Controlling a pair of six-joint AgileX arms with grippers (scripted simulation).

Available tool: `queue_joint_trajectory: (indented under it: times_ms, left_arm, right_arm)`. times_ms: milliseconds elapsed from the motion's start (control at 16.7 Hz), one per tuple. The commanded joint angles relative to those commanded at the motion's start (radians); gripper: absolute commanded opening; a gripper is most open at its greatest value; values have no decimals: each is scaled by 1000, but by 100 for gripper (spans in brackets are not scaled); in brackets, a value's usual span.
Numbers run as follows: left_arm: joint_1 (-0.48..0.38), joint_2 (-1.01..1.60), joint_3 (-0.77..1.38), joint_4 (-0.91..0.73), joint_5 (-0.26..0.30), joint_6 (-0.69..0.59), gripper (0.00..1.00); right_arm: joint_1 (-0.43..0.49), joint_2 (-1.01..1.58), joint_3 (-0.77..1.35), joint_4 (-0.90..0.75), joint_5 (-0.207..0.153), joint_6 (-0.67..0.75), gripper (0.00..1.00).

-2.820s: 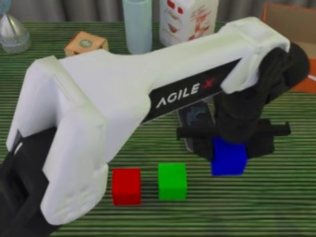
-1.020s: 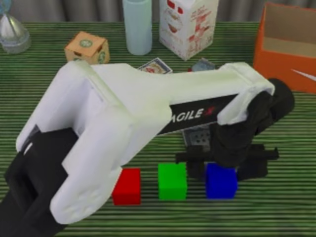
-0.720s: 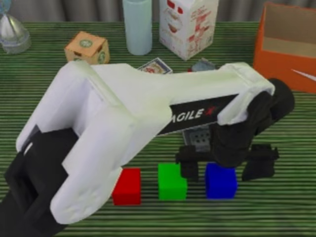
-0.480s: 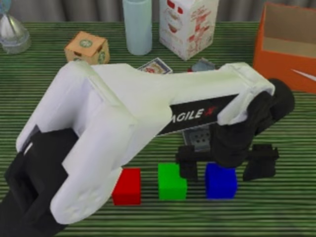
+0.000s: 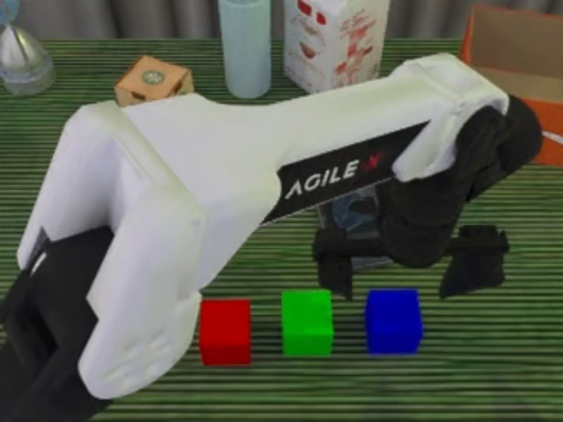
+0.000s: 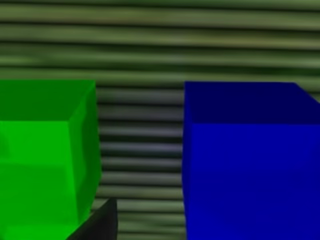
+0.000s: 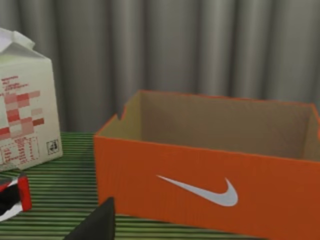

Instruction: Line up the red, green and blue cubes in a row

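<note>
1. Now that the left gripper (image 5: pixel 409 268) has let go and lifted, fingers spread wide, the blue cube (image 5: pixel 393 321) sits free on the table.
2. Red cube (image 5: pixel 225 331), green cube (image 5: pixel 306 322) and blue form an even row; task looks done.
3. Right gripper: cannot tell.

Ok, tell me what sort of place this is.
Most likely a rendered tabletop test scene, not a real room: a green striped table against a grey curtain, with household clutter at the back, an orange shoebox and a carton, and three plain cubes in front.
</note>
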Motion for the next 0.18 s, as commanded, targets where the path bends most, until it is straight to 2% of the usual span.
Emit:
queue_joint_trajectory:
  times_ms: [180]
  left_arm:
    - [7, -14, 42, -44, 0, -1, 100]
  right_arm:
    - [0, 0, 0, 0, 0, 0, 100]
